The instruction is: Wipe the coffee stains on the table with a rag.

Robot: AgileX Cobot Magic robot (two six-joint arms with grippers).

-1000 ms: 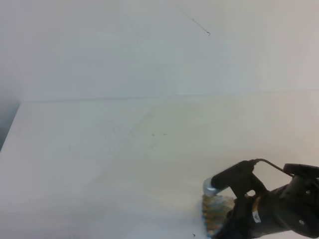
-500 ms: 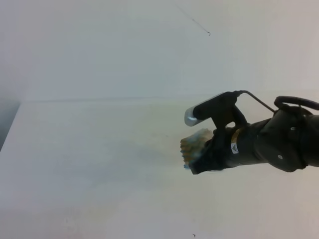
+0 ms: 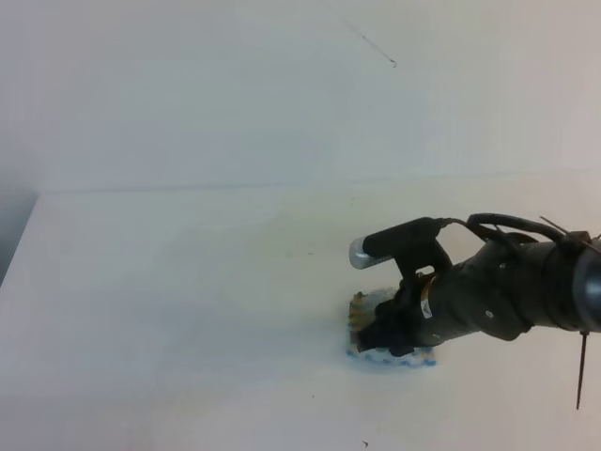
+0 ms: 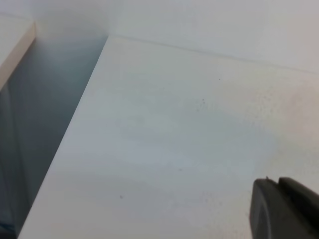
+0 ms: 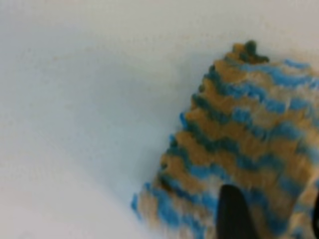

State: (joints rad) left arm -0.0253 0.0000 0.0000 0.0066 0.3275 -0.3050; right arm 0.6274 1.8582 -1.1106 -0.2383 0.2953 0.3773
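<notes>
Out on the wide white counter (image 3: 169, 310), the right arm's black gripper (image 3: 383, 335) presses onto the small knitted rag with wavy blue, white and tan stripes (image 3: 392, 355). Its fingers (image 5: 233, 211) stand apart over the cloth, one dark tip showing against the knit in the right wrist view. That rag lies flat on the counter right of centre, its scalloped blue border poking out below and left of the gripper, a tan corner at the upper left. I cannot make out any amber coffee stain around it; the surface shows only faint smudges and specks. Further left, the left gripper (image 4: 284, 209) appears only as a dark blurred block in its own wrist view, and I cannot tell how its fingers stand. Beyond the counter rises a pale blue-grey wall (image 3: 188, 94).
</notes>
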